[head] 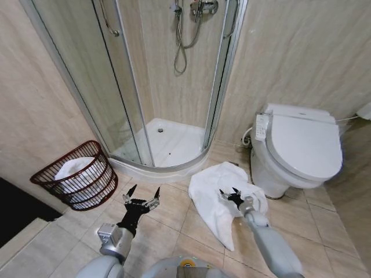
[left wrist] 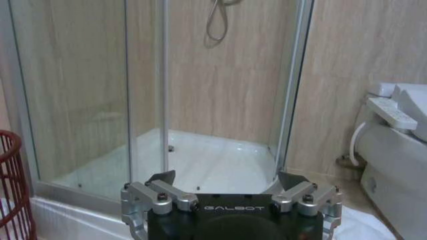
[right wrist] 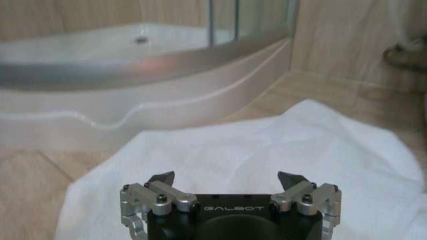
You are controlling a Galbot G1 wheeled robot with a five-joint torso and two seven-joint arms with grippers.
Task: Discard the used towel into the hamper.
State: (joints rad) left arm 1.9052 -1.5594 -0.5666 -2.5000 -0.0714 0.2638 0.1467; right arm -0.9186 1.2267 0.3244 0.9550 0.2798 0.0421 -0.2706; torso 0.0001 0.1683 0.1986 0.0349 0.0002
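— Where is the towel?

— A white towel [head: 215, 194] lies crumpled on the tiled floor [head: 168, 214] between the shower stall [head: 168, 87] and the toilet [head: 295, 147], its far edge near the curved shower base [right wrist: 133, 100].

— And the right gripper?

— The right gripper [head: 231, 194] is over the towel's near right part, jaws spread wide and holding nothing. In the right wrist view its fingertips [right wrist: 162, 178] stand apart above the white cloth [right wrist: 267, 160]; whether they touch it cannot be told.

— The left arm?

— The left gripper [head: 143, 193] hangs above bare floor between the hamper and the towel, also wide open and empty, facing the glass shower door [left wrist: 160, 90].

— Where does the hamper stand?

— The dark red hamper [head: 78, 174], upright by the left wall beside the shower, already holds something white. Its bars [left wrist: 13, 190] edge into the left wrist view.
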